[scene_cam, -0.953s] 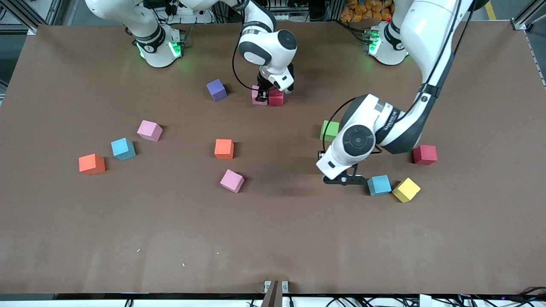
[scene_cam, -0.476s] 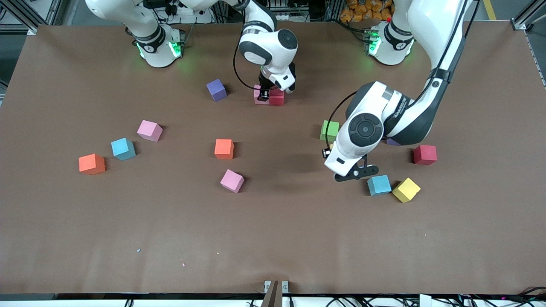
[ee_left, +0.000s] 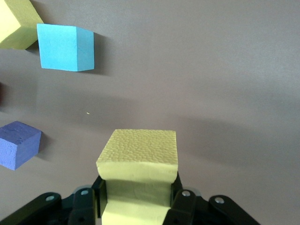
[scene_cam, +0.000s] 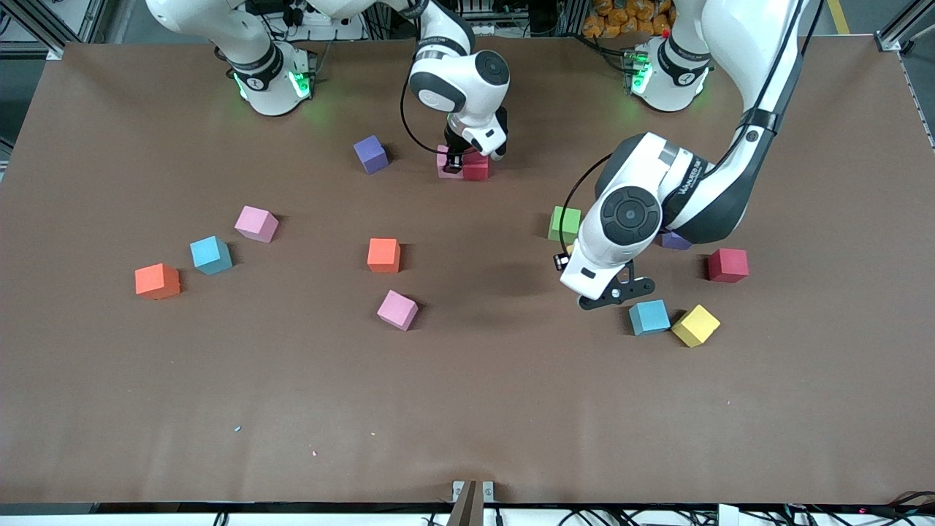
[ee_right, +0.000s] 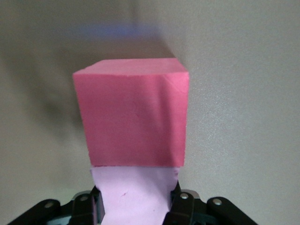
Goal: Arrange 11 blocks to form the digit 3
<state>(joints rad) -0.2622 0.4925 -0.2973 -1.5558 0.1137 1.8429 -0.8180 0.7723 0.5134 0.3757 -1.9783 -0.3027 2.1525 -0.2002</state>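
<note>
Rising and retreating toward its base, left gripper [ee_left: 137,199] is clamping a yellow foam cube [ee_left: 138,159]; right gripper [ee_right: 136,201] is pinching a pink foam cube [ee_right: 136,197] against a red foam cube [ee_right: 131,112].

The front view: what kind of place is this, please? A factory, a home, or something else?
Most likely a robotics lab, not a home. Two arm bases are bolted to a large brown table, aluminium frame posts stand at its corners, and cables run along its edge. Small foam blocks are scattered on the table.

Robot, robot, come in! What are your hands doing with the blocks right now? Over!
Left gripper shut on yellow block, above the table. Right gripper shut on pink block, touching red block. Nothing in the way.
</note>
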